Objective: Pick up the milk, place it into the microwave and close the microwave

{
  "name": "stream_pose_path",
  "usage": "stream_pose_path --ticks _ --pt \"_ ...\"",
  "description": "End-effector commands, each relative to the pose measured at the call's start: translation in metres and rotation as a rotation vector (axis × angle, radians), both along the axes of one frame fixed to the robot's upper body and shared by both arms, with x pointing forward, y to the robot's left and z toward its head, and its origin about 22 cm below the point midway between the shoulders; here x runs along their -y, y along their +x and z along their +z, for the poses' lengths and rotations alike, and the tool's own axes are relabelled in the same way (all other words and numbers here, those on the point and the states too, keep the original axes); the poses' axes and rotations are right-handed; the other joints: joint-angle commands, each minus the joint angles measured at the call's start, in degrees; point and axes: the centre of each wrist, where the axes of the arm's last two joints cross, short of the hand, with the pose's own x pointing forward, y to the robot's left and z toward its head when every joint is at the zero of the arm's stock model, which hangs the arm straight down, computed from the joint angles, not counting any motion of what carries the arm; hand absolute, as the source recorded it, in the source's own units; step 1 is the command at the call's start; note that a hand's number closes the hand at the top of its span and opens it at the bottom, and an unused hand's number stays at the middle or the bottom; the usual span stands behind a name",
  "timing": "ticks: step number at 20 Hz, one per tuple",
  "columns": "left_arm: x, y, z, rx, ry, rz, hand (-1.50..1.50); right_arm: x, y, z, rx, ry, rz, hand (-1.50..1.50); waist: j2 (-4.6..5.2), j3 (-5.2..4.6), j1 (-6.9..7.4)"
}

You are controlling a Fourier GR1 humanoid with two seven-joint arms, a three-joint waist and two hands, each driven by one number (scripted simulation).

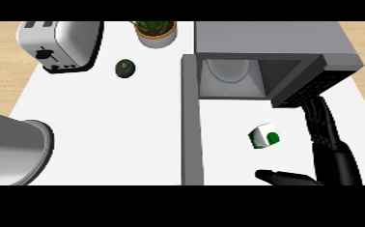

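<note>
The milk (pixel 264 136) is a small white carton with green marks, lying on the white counter in front of the microwave (pixel 267 37). The microwave stands open at the upper right, and a round glass plate (pixel 228 69) shows inside it. Its grey door (pixel 192 124) swings out toward me, left of the milk. My right hand (pixel 333 161) comes in at the lower right, just right of the milk and apart from it. Its fingers (pixel 318 120) point straight up toward the microwave and its thumb (pixel 285 177) spreads left below the carton. It is open. My left hand does not show.
A silver toaster (pixel 61 45) stands at the upper left, a potted plant (pixel 155 30) at the back middle, and a dark green avocado (pixel 125 68) in front of them. A large grey round vessel (pixel 21 148) fills the left edge.
</note>
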Motion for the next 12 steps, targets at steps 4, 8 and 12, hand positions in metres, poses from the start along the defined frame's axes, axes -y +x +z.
stream_pose_path --ticks 4,8,12 --pt "-0.005 -0.021 0.003 0.047 -0.03 -0.042 -1.5 0.028 0.0 -0.064 -0.079 -0.026 -0.085 -1.5 0.03 0.03 0.1" --pt "-0.003 -0.029 0.011 0.034 -0.029 -0.035 -1.5 0.035 -0.003 -0.084 -0.115 -0.028 -0.104 -1.5 0.03 0.02 -0.08" --pt "-0.016 -0.045 0.01 0.032 -0.032 -0.048 -1.5 0.052 0.011 -0.115 -0.142 -0.055 -0.128 -1.5 0.0 0.05 0.69"
